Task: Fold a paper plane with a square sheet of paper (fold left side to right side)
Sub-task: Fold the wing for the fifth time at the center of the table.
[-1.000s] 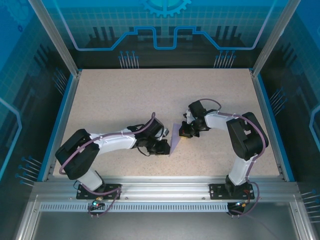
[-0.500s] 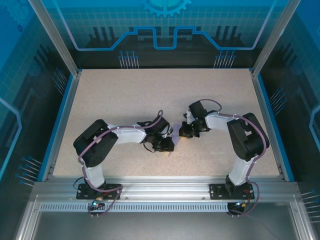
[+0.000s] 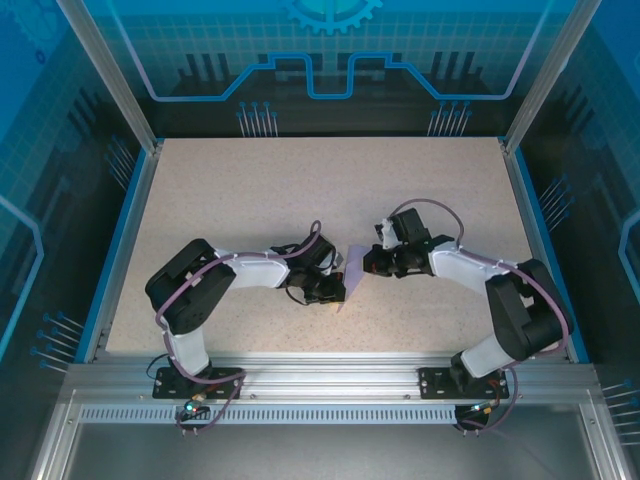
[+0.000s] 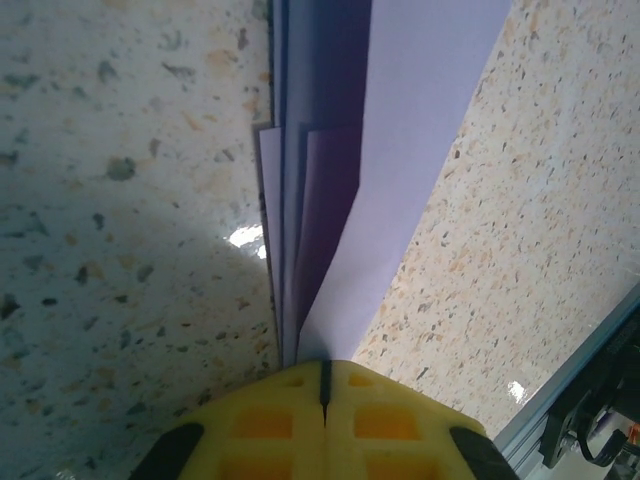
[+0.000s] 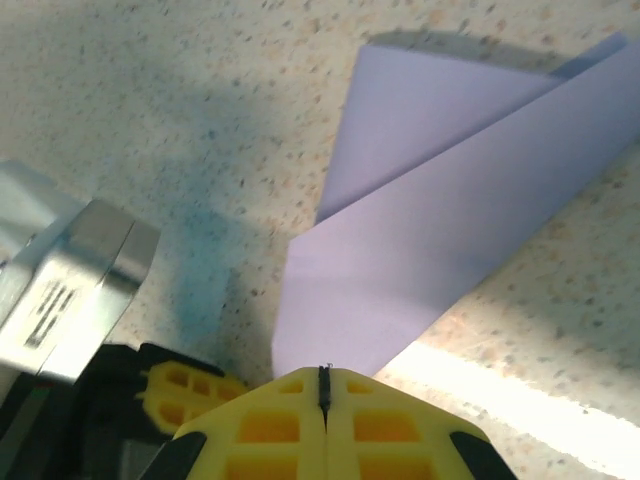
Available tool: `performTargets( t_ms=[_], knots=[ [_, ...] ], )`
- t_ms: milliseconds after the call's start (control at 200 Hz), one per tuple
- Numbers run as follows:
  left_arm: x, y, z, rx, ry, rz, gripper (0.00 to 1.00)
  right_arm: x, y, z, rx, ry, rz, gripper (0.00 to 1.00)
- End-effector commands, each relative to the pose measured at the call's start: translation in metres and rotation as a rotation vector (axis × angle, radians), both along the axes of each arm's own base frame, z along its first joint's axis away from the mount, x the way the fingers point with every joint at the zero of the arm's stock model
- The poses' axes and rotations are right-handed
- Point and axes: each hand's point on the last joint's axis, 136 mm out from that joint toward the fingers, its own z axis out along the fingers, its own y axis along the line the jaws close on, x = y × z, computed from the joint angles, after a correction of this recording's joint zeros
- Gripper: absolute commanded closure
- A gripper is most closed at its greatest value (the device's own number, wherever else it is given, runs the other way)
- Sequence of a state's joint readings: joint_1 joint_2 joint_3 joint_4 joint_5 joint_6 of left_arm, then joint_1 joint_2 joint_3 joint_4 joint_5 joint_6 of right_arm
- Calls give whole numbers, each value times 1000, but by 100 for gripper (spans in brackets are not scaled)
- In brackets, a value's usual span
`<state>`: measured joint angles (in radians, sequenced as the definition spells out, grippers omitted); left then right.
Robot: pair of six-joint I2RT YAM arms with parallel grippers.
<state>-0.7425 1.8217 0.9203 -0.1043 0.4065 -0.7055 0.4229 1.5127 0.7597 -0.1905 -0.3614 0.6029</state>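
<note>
The left claw (image 4: 323,372) is seen fully closed on the stacked layers of the paper plane (image 4: 395,150), and the right claw (image 5: 323,378) appears closed and empty just above it. The plane is held by the left claw on the desk (image 3: 250,190), just below the middle of the top view. Several creases are made; final shaping is judged to remain.

No words, numbers or brand names are showing legibly anywhere. In the right wrist view, a silver metal part (image 5: 75,270) is carrying a few small dark printed marks, which are coming through too blurred to read. On the blue back wall (image 3: 200,40), a gear emblem (image 3: 330,10) is showing without lettering.
</note>
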Motion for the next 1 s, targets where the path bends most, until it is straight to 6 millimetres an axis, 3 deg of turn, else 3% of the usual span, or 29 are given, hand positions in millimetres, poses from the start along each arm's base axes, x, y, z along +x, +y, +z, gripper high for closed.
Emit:
performTargets(
  t_ms=[0,440,750,995],
  knots=[
    [-14,19,-20,78,58,21,100,-19,19,-4,71,32,41,100],
    [-15,20,-21,87,62,24,100,-30,49,-32,89,98,93,100],
    [-15,21,-21,93,63,22,100,-28,39,-56,-5,123,78,100],
    [-15,22,-23,102,69,21,100,-7,26,-57,-9,107,45,100]
  ],
)
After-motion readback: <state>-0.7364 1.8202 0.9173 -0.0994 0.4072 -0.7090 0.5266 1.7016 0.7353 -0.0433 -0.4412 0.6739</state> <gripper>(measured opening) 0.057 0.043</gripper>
